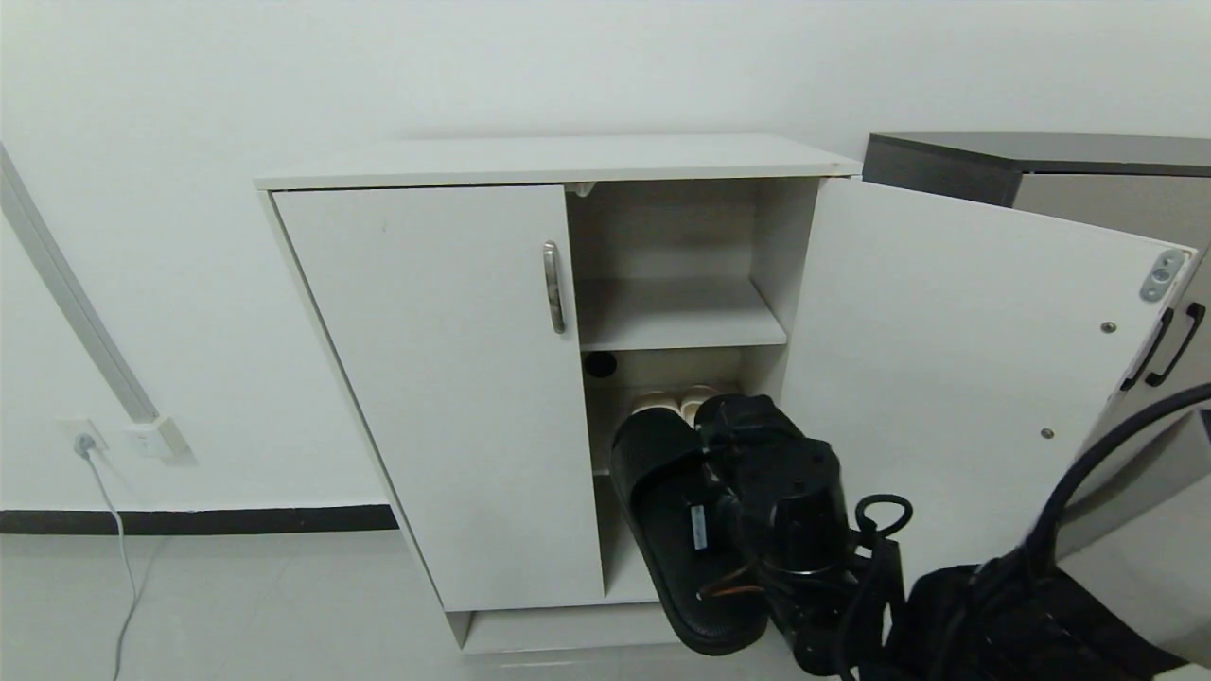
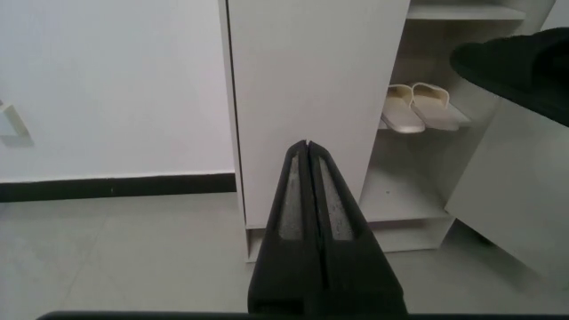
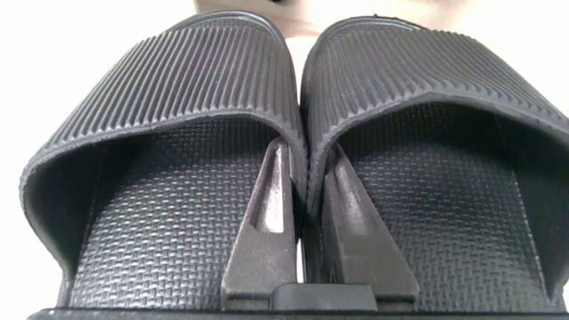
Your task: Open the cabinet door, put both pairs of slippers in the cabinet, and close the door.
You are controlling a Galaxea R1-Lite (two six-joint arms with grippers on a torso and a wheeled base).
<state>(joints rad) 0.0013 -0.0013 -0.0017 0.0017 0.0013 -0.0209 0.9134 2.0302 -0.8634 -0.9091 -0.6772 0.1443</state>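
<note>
The white cabinet (image 1: 435, 378) has its right door (image 1: 946, 378) swung open and its left door shut. A beige pair of slippers (image 2: 422, 107) rests on the middle shelf inside, its toes peeking out (image 1: 672, 402) above the arm. My right gripper (image 3: 304, 227) is shut on the black pair of slippers (image 3: 293, 116), pinching the two inner edges together. That pair (image 1: 667, 520) hangs tilted just in front of the open compartment. My left gripper (image 2: 307, 187) is shut, with nothing in it, low and back from the cabinet's left door.
A grey cabinet (image 1: 1088, 180) with black handles (image 1: 1164, 345) stands right behind the open door. A wall socket with a cable (image 1: 90, 445) is at the left. Bare floor (image 2: 116, 258) lies left of the cabinet.
</note>
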